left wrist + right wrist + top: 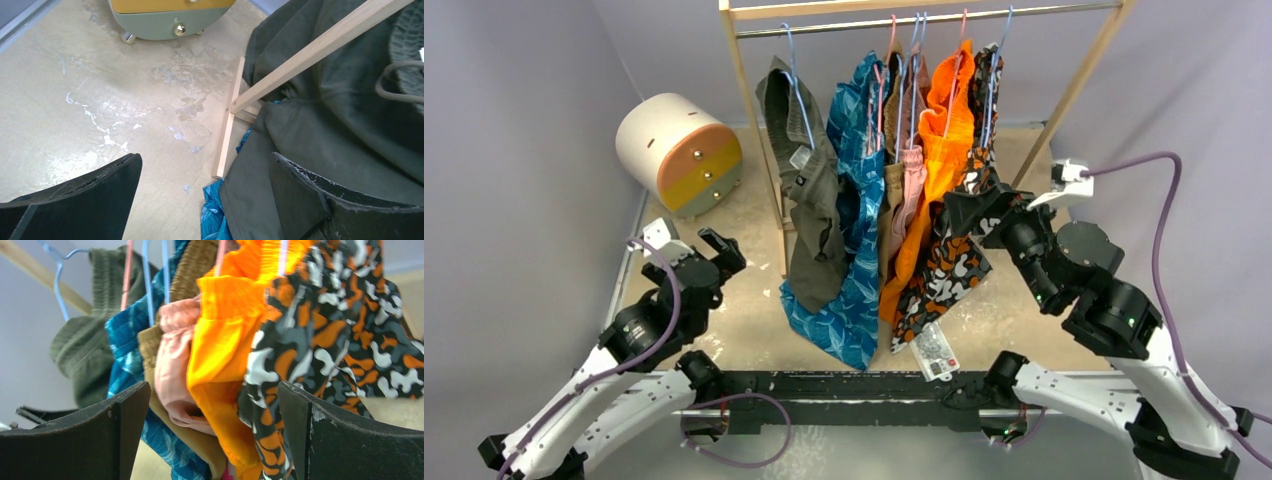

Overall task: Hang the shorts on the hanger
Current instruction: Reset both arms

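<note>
The dark olive shorts point(812, 205) hang over the light-blue wire hanger point(796, 85) at the left end of the rack's rail, their legs reaching down to the table. My left gripper point(724, 252) stands open low beside the hem. In the left wrist view the left gripper point(205, 195) has bare table and an edge of the shorts point(340, 100) under its gap and grips nothing. My right gripper point(969, 212) is open at the right end of the row. Seen from the right wrist, the right gripper point(215, 430) faces the hanging clothes, with the shorts point(85, 355) and hanger point(59, 285) far left.
The wooden rack point(754, 120) has a foot on the table point(227, 130). Blue patterned shorts point(854, 230), tan, pink, orange point(939, 170) and camouflage shorts point(949, 270) hang alongside. A round cream drum point(679, 155) lies at the back left. A paper tag point(934, 350) dangles low.
</note>
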Motion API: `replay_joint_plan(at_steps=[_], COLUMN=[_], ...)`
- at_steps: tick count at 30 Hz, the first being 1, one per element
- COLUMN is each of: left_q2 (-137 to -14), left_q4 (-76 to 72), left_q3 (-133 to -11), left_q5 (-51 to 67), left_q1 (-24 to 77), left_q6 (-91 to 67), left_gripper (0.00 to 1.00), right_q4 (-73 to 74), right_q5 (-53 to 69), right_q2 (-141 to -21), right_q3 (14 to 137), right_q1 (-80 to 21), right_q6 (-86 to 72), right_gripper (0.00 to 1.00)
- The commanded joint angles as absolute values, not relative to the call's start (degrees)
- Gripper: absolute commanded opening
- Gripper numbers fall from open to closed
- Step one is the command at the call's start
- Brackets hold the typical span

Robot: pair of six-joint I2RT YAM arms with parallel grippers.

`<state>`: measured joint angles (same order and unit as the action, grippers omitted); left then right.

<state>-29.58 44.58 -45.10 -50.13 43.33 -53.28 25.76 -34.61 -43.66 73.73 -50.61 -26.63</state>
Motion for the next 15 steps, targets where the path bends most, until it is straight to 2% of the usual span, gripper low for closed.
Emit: replay_joint_plan(at_steps=[1, 9, 13, 15], left_q2=[-32.8, -37.13, -36.45, -35.44], left_q4=[47.44, 48.34, 47.21, 46.38], left_q3=[-46.66, -49.23, -47.83, -47.38], left_q5=[-53.34, -51.86, -51.53, -51.98], left_q1=[43.66, 43.64, 43.66, 43.62], left_q6=[-58.47, -59.81, -58.66, -56.68], left_gripper=[0.98, 1.0, 0.97, 0.99], right_q4=[29.44, 24.38, 22.67, 22.59], right_q5=[-44.15, -39.3, -36.77, -36.45], right_q2=[-40.97, -40.64, -39.45, -39.03], right_q3=[72.68, 68.58, 63.87, 62.51], right_q1=[-50.62, -50.63, -50.57, -50.58], right_q6=[-36.02, -33.3, -33.51, -33.85], right_gripper=[0.99, 0.99, 0.99, 0.99])
